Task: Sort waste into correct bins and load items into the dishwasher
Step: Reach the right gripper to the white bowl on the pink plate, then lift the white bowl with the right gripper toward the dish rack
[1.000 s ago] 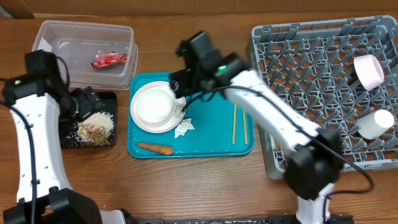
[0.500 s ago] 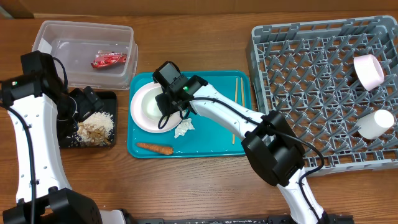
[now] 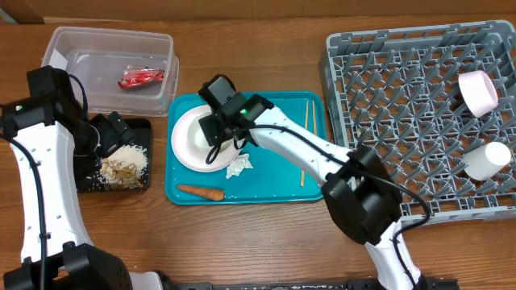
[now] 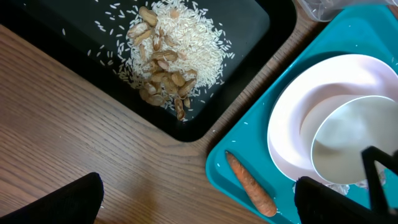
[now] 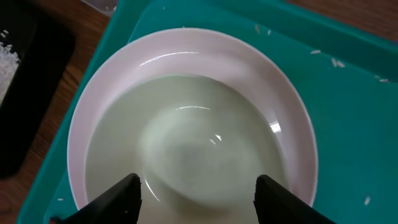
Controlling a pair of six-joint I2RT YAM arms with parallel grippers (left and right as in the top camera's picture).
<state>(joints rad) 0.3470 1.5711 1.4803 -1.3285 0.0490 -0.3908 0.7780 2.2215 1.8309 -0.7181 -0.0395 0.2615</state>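
Observation:
A white bowl point(image 3: 199, 137) sits in a round white plate point(image 3: 182, 153) at the left of the teal tray point(image 3: 274, 181). My right gripper point(image 3: 216, 131) hangs open just above the bowl point(image 5: 205, 143), its fingers point(image 5: 196, 199) at the bowl's near rim and the plate rim point(image 5: 186, 38) beyond. Crumpled tissue point(image 3: 238, 167), a carrot point(image 3: 200, 192) and chopsticks point(image 3: 305, 145) lie on the tray. My left gripper point(image 3: 111, 130) is open and empty point(image 4: 199, 202) over the black tray point(image 3: 87, 184), which holds food scraps point(image 3: 125, 165). The red wrapper point(image 3: 141, 77) lies in the clear tub point(image 3: 109, 44).
The grey dish rack point(image 3: 403, 105) stands at the right with a pink cup and a white cup point(image 3: 478, 91) point(image 3: 487, 159) in it. The left wrist view shows the scraps point(image 4: 165, 50), the carrot point(image 4: 249, 193) and the plate point(image 4: 292, 118) close by.
My right gripper has swung left and down from above the tray's far edge to over the bowl. The left arm has not moved.

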